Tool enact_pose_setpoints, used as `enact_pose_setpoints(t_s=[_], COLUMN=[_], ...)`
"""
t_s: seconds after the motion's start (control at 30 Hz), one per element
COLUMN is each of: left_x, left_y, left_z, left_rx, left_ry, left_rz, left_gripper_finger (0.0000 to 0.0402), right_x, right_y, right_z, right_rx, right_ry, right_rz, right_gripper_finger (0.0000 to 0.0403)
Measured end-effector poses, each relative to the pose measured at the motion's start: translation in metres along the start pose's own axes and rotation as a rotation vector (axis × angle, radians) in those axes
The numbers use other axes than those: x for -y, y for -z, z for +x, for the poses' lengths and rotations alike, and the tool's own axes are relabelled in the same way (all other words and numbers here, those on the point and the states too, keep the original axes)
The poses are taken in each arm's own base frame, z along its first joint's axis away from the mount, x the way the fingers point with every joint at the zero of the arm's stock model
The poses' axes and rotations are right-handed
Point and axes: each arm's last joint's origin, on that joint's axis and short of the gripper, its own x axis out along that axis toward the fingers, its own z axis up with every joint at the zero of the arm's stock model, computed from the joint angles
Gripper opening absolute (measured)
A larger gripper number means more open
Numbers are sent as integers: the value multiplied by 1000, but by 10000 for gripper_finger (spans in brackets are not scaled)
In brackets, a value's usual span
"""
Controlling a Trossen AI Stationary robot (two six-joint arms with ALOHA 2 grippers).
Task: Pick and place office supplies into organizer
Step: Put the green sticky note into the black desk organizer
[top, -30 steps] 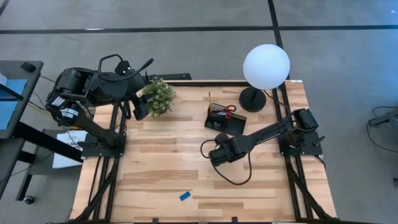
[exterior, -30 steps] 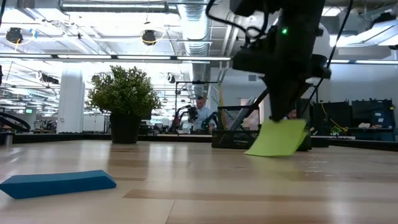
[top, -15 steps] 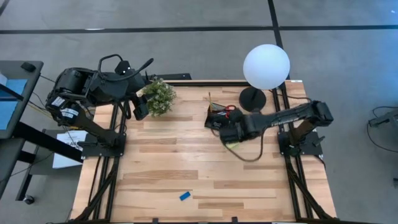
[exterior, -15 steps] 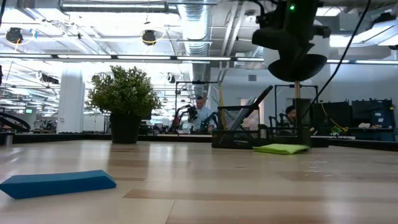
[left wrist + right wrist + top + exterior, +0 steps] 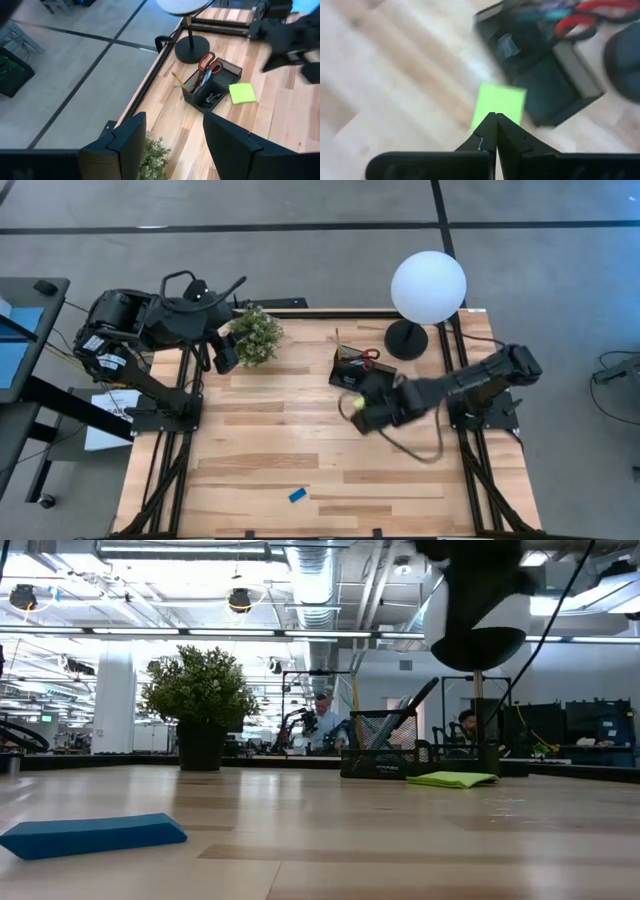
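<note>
The lime-green sticky-note pad (image 5: 452, 779) lies flat on the table against the near side of the black organizer (image 5: 362, 370), and is also seen in the left wrist view (image 5: 242, 93). Red scissors (image 5: 209, 62), a pencil (image 5: 178, 80), pens and clips stand or lie inside the organizer. A blue eraser (image 5: 297, 495) lies near the table's front edge. My right gripper (image 5: 495, 120) hovers shut above the pad (image 5: 499, 102), clear of it. My left gripper (image 5: 172, 145) waits open, raised beside the plant at the far left.
A potted plant (image 5: 258, 335) stands at the far left, close to my left gripper (image 5: 225, 355). A lamp with a round black base (image 5: 405, 338) and a white globe (image 5: 428, 287) stands just right of the organizer. Bare wood stretches between the organizer and the eraser (image 5: 92, 836).
The pad hung tilted under my right gripper, a corner low over the table. My right gripper went toward the organizer, and the pad came to lie flat beside it. The gripper has since risen clear of the pad and drawn back a little toward the near edge.
</note>
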Motion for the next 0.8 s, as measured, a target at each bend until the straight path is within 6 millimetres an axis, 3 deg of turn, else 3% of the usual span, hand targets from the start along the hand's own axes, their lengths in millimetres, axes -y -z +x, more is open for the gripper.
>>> enact_pose_setpoints(t_s=[0.17, 0.3, 0.43, 0.5, 0.57, 0.8], left_x=[0, -1, -1, -2, -2, -2], left_y=[1, 2, 2, 2, 2, 2], left_z=[0, 0, -1, -1, -1, -1], left_rx=[-10, -16, -13, -13, -13, -11], left_ry=[-2, -3, -4, -7, -8, -11], left_rz=[8, 15, 17, 22, 27, 27], left_gripper_finger=[194, 194, 194, 194, 194, 194], right_x=[0, 32, 74, 82, 77, 57], right_y=[42, 75, 94, 99, 103, 114], right_z=[-29, -60, -86, -85, -78, -39], right_rx=[14, 67, 305, 427, 497, 463], right_ry=[-64, -62, -156, -227, -277, -153], right_rz=[13, 145, 188, 166, 118, -205], right_gripper_finger=[0, 0, 0, 0, 0, 0])
